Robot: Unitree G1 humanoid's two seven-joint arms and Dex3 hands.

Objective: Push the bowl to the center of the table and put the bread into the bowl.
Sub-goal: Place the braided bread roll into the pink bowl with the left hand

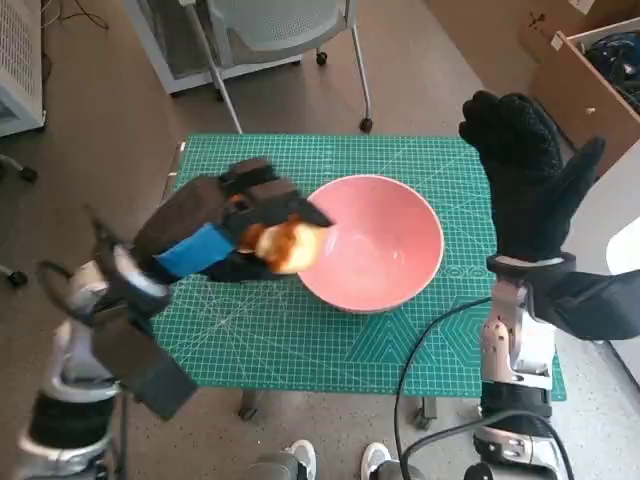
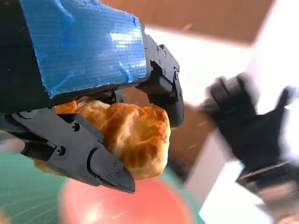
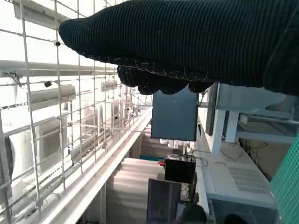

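Head view: pink bowl (image 1: 375, 242) sits near the middle of the green mat (image 1: 300, 340), so pushing looks done; left hand (image 1: 225, 230) grips the bread (image 1: 290, 246) above the bowl's rim, unreleased; right hand (image 1: 525, 180) is raised, fingers spread, holding nothing

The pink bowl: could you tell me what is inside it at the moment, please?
The pink bowl shows only its bare pink inside. The bread is held by the left hand above its left rim, hiding a small part there.
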